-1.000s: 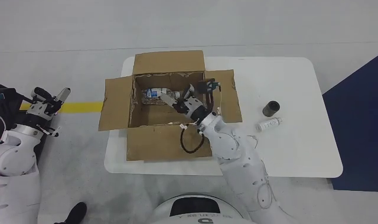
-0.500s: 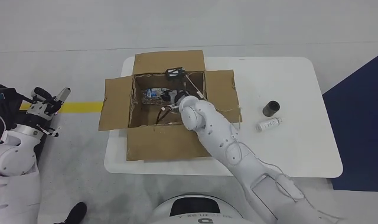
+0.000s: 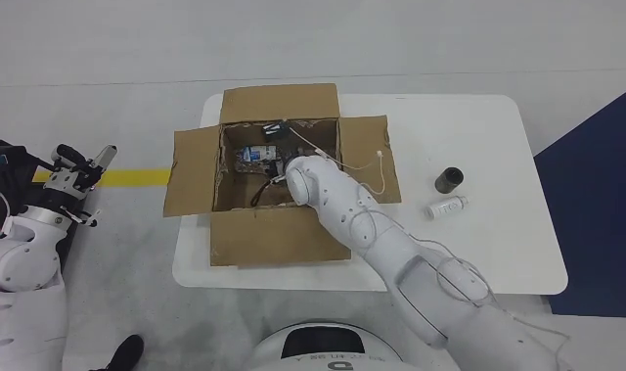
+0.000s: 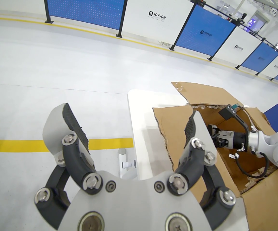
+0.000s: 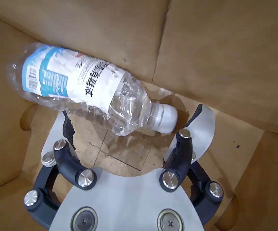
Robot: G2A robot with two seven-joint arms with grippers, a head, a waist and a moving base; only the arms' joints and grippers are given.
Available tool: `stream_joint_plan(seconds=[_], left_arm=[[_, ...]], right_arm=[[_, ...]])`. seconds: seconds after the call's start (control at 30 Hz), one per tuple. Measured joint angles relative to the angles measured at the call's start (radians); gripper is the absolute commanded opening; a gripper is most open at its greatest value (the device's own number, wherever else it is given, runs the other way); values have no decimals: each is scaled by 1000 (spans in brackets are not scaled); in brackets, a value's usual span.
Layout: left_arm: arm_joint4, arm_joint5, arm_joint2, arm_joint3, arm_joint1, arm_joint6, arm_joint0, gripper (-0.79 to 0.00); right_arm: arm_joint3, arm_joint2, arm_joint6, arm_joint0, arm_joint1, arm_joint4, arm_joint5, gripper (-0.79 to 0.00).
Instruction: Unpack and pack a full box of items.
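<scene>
An open cardboard box (image 3: 279,236) stands on the white table (image 3: 489,126). A crumpled clear water bottle (image 5: 81,82) with a blue and white label and a white cap lies on the box floor against a wall, also seen in the top view as the bottle (image 3: 253,154). My right gripper (image 5: 132,114) is down inside the box, open, its fingers on either side of the bottle's neck end without closing on it. My left gripper (image 4: 129,112) hangs open and empty off the table's left side, over the floor, facing the box (image 4: 201,131).
On the table to the right of the box stand a small black cylinder (image 3: 449,180) and, lying beside it, a small white bottle (image 3: 445,206). The box flaps (image 3: 191,170) spread outward on all sides. A yellow line (image 3: 132,177) marks the floor at the left.
My right arm has swung from the box's right side to about its middle, bringing the gripper to the bottle. The left arm has stayed still.
</scene>
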Motion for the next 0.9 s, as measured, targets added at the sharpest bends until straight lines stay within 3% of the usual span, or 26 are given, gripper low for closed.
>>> stream_joint_plan(seconds=[0.13,0.43,0.77,0.9], left_arm=[[0,0,0,0,0,0,0,0],[0,0,0,0,0,0,0,0],[0,0,0,0,0,0,0,0],[0,0,0,0,0,0,0,0]], right_arm=[[11,6,25,9,-3,17,-53,-400],[-77,34,196,-20,29,6,-174,-400],[-531,149,291,-261,134,-180,-171,-400],[-639,153,350,-318,150,-242,-165,-345]])
